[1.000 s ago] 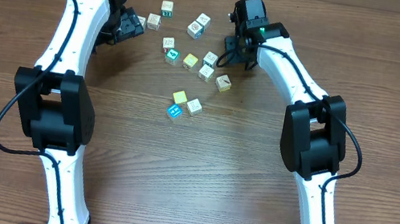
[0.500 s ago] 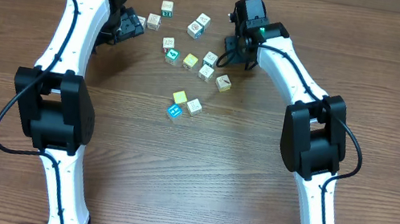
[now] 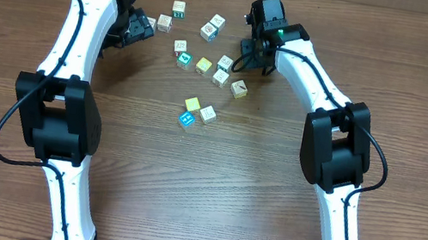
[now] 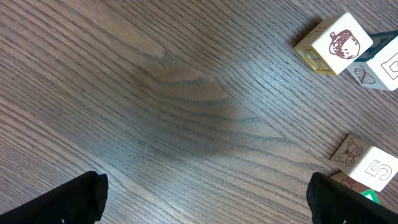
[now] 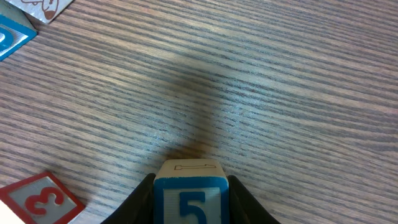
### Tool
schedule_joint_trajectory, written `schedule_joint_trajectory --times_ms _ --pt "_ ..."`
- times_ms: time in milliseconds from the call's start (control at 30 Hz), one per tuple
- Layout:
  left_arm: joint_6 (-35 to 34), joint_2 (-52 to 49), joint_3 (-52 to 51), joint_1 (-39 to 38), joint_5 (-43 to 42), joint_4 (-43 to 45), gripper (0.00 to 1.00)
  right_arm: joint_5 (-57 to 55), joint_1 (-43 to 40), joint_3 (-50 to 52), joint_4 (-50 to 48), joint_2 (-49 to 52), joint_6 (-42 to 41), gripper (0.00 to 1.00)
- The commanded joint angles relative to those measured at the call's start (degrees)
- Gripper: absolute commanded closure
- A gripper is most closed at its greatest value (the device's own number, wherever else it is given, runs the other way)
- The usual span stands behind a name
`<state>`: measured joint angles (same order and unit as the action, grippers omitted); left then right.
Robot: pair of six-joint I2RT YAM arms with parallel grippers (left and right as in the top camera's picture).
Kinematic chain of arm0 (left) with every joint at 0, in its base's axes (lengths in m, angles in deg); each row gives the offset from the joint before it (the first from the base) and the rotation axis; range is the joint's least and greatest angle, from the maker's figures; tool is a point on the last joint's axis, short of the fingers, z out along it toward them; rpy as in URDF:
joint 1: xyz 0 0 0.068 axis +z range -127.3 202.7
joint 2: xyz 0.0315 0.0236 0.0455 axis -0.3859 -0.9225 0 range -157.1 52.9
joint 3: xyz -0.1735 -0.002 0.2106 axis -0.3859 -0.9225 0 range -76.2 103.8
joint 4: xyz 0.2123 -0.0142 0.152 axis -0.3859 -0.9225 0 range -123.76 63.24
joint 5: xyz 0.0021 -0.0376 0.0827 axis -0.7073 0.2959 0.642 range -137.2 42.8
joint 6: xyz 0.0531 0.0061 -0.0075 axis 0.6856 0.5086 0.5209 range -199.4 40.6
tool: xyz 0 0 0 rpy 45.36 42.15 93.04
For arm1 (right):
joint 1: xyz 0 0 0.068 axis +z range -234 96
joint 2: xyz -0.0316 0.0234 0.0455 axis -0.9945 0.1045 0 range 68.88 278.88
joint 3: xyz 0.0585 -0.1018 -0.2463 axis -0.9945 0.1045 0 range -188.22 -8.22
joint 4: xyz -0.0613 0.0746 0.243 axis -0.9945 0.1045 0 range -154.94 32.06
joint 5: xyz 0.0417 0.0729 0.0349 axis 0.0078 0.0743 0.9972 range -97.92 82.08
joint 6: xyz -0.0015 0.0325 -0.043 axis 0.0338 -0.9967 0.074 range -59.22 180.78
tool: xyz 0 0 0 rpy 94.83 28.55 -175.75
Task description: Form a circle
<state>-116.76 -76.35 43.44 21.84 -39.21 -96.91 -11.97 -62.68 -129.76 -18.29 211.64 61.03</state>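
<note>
Nearest the arm bases, the wood table (image 3: pixel 210 198) offered broad open room. Farther out the cubes (image 3: pixel 203 65) lay as a loose scatter, not a ring. Its long axis ran near to far, leaning toward the left arm, and began at a teal cube (image 3: pixel 186 119). At the scatter's right edge the right gripper (image 5: pixel 189 182) pinched a blue-5 cube (image 5: pixel 189 204), with open wood ahead. The left gripper (image 4: pixel 205 202) hung spread wide beside the far-left cubes, near the table's far edge.

Cubes (image 3: pixel 203 65) scattered mid-worktop (image 3: pixel 270 199); left end effector (image 3: pixel 140 31) at their nine o'clock, right end effector (image 3: pixel 246 63) at three, straddling one cube (image 5: pixel 189 198).
</note>
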Motion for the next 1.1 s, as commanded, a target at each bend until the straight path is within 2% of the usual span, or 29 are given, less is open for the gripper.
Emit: schedule_joint_trajectory --times_ms 0,533,633,733,967,1067 --pt "0.09 0.66 0.85 0.09 0.50 -0.07 0.00 -0.37 -0.17 -1.11 -0.04 -3.58 0.26 0.71" --pt "0.09 0.66 0.85 0.09 0.50 -0.07 0.01 -0.37 -0.17 -1.14 0.13 -3.58 0.26 0.71" --pt "0.09 0.66 0.85 0.09 0.50 -0.07 0.00 -0.37 -0.17 -1.14 0.15 -3.82 0.24 0.80" --pt "0.09 0.66 0.85 0.09 0.50 -0.07 0.01 -0.37 -0.17 -1.14 0.15 -4.15 0.26 0.81" --pt "0.09 0.66 0.85 0.09 0.50 -0.07 0.01 -0.39 -0.17 -1.14 0.13 -4.98 0.26 0.69" --pt "0.09 0.66 0.85 0.09 0.50 -0.07 0.01 -0.39 -0.17 -1.14 0.13 -5.18 0.26 0.62"
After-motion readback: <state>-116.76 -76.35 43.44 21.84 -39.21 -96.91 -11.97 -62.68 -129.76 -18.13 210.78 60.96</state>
